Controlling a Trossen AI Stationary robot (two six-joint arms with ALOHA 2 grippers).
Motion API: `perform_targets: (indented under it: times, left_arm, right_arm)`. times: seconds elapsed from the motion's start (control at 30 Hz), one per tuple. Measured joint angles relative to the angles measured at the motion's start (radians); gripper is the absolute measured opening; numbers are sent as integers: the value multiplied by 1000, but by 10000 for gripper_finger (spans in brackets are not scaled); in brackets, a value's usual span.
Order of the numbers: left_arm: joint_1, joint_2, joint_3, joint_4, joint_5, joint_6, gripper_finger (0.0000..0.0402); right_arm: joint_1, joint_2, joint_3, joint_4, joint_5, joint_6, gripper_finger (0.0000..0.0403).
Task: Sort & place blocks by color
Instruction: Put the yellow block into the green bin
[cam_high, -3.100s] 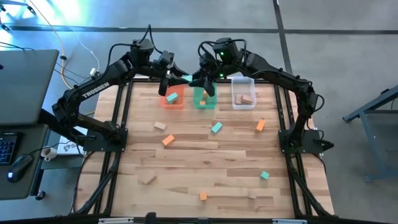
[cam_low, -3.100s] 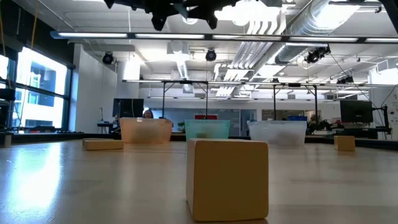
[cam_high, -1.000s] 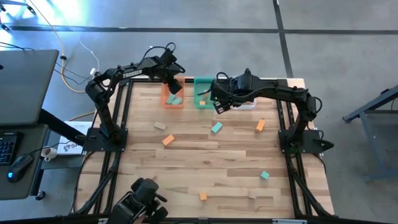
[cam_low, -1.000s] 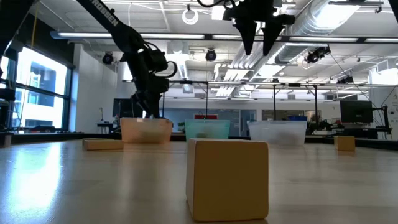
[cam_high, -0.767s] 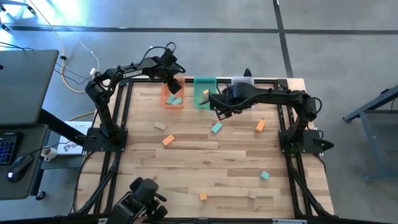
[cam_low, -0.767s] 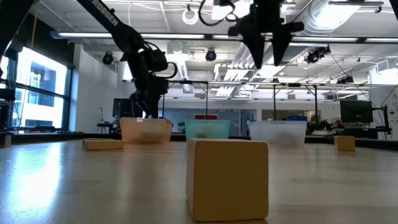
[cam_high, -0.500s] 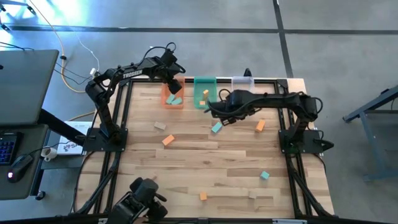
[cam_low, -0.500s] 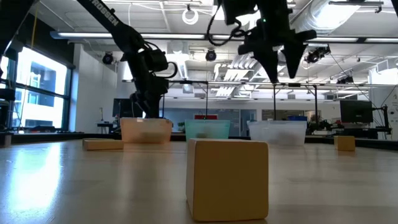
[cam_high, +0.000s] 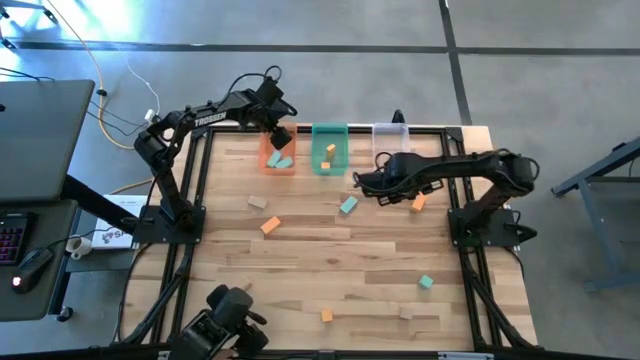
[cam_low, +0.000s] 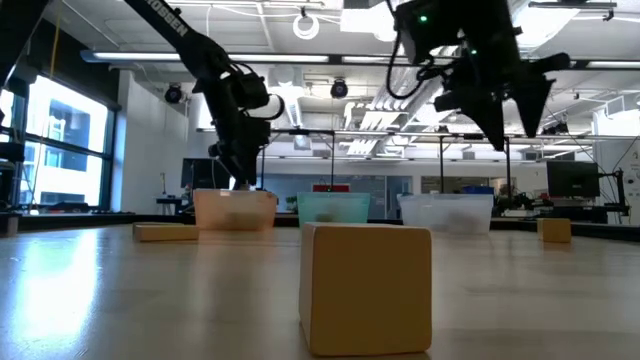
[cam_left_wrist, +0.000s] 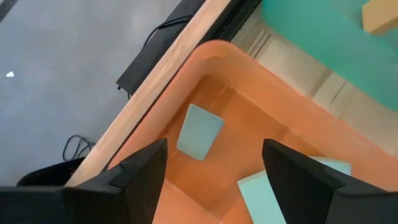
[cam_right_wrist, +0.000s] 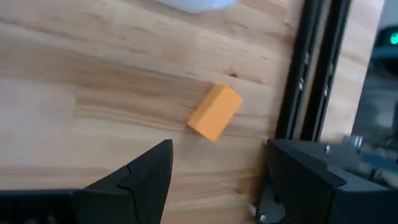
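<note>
My left gripper (cam_high: 280, 140) hangs open over the orange tray (cam_high: 268, 168) at the far edge. Through its fingers (cam_left_wrist: 214, 146) I see two teal blocks lying on the tray floor, one of them (cam_left_wrist: 200, 131) straight below. My right gripper (cam_high: 400, 190) is open and points down above the table, right of centre. An orange block (cam_right_wrist: 214, 112) lies flat on the wood just beyond its fingertips (cam_right_wrist: 219, 146), close to the right rail. In the low view the right gripper (cam_low: 512, 130) is well above the tabletop.
A green tray (cam_high: 318, 165) holding two orange blocks and a clear tray (cam_high: 392, 132) stand beside the orange one. Loose blocks lie about: teal (cam_high: 348, 205), tan (cam_high: 258, 202), orange (cam_high: 270, 226), teal (cam_high: 425, 282), orange (cam_high: 326, 315). A dark device (cam_high: 228, 310) sits at the near left.
My right gripper has come down and swung from beside the green tray toward the table's right edge and a little nearer, turning about as it went. It now stands over the orange block by the rail.
</note>
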Motion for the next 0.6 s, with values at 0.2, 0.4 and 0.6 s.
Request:
perform_targets:
  times: [0.2,0.4,0.6]
  left_arm:
    - [0,-7,86,-66,-1,7,250]
    - [-2,-8,202,-127,3,8,249]
    - [-2,-8,304,-160,6,8,248]
  right_arm:
    - [0,-143,-164,132,0,177,245]
    - [0,-243,-332,270,-8,347,245]
    - [0,-294,-473,407,-10,457,245]
